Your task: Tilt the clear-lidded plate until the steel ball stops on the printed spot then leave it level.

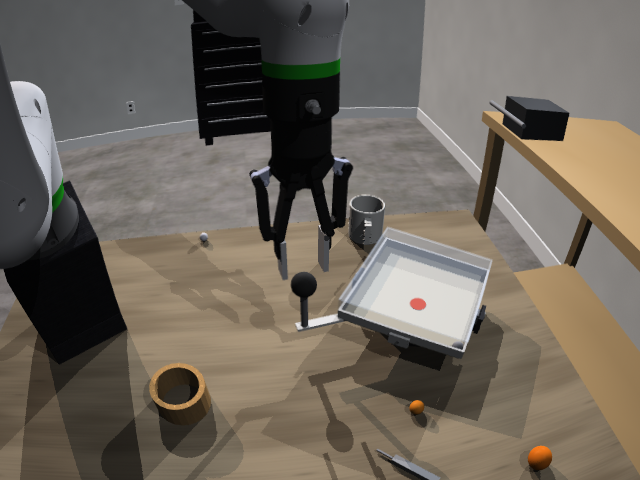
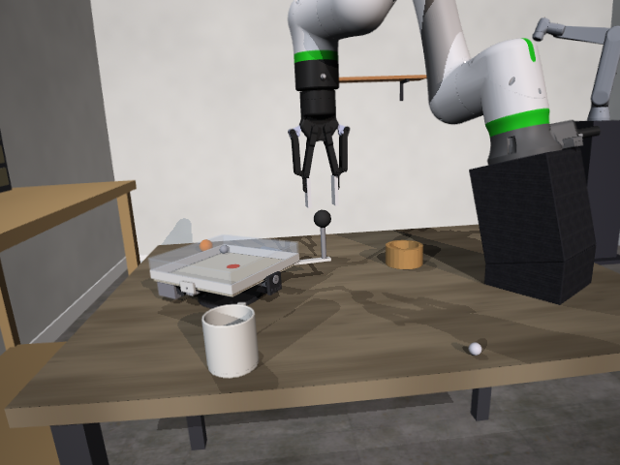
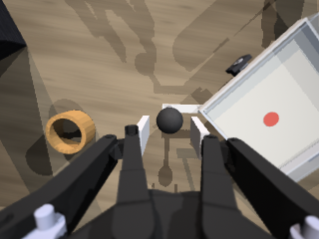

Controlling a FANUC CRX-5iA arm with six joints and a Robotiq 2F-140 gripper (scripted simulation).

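Hand (image 2: 319, 199) hovers part-open above black knob (image 2: 322, 218), gripping nothing.

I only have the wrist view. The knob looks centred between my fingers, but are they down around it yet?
Observer: No. From the exterior view, the gripper hangs just above the knob, open, with its fingertips clear of it.
Operator: Where's the steel ball?
Observer: The steel ball is in the plate corner nearest the top camera, off the red spot.
Operator: Anything loose touching the plate?
Observer: No. The small orange ball lies nearby, but apart from it.
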